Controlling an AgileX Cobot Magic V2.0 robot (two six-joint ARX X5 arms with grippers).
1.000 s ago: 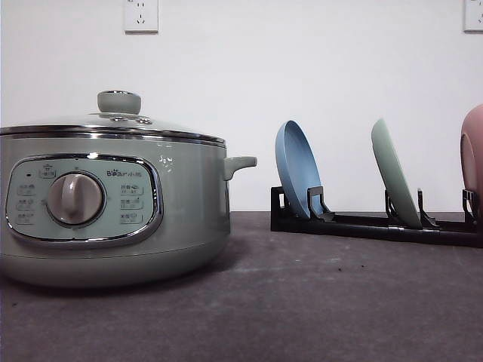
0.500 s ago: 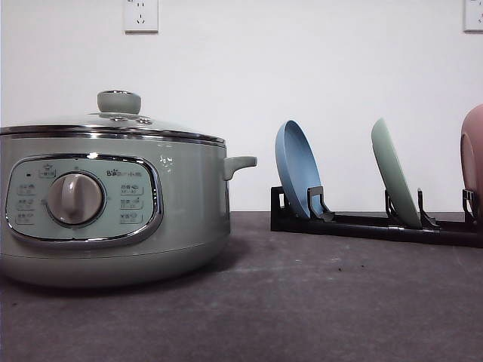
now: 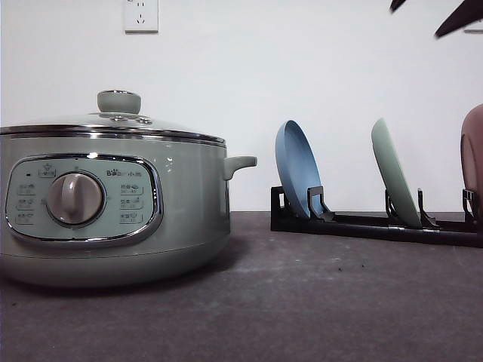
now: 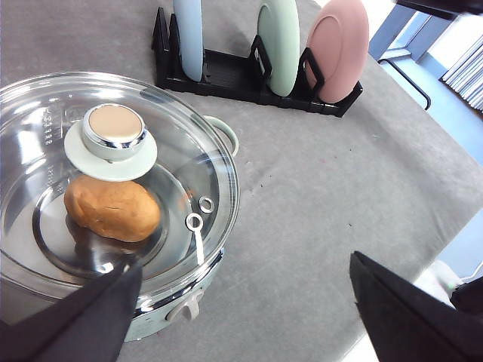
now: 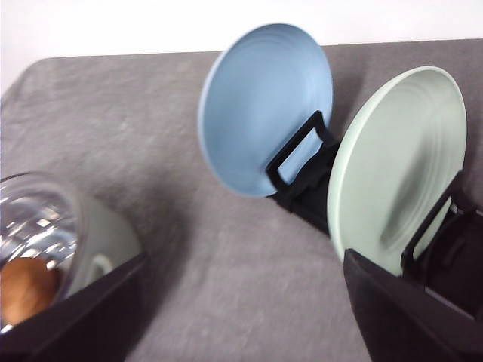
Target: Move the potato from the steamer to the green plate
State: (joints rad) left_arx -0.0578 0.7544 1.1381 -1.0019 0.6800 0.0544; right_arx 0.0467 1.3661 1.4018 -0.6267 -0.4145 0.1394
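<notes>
The steamer (image 3: 113,207) stands near on the left of the grey table (image 3: 317,302), its glass lid (image 4: 113,188) on, and the potato (image 4: 112,209) lies inside under the lid. The left gripper (image 4: 241,317) hovers above it, fingers spread wide and empty. The right gripper (image 5: 241,317) is likewise wide open and empty. Farther right, a black rack (image 3: 362,225) holds upright the blue plate (image 3: 298,170), the green plate (image 3: 395,183) and a pink dish (image 4: 337,49).
</notes>
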